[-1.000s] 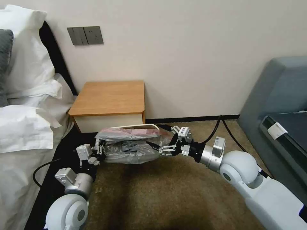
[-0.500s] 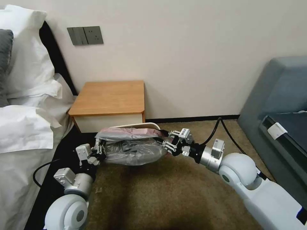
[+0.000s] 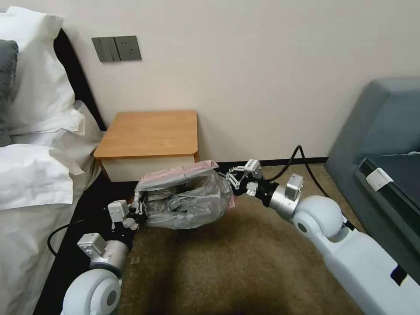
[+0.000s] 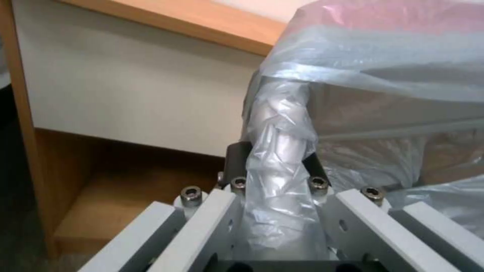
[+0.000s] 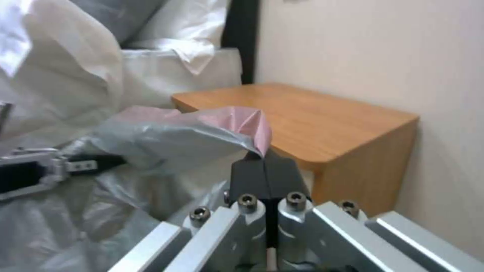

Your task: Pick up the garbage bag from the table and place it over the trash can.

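Beige wall [image 3: 262, 78], brown carpet [image 3: 227, 262], grey sofa [image 3: 385, 131]

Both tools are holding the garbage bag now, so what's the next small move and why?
Probably lower the right tool. It has the garbage bag's pink rim pinched shut and raised, while the left tool holds the opposite edge lower, so that corner likely isn't seated over the trash can.

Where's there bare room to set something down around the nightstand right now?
The table top is bare from wall to front edge. Carpet nearer the robot is bare. Crowded in front of the table: garbage bag stretched between left tool and right tool.
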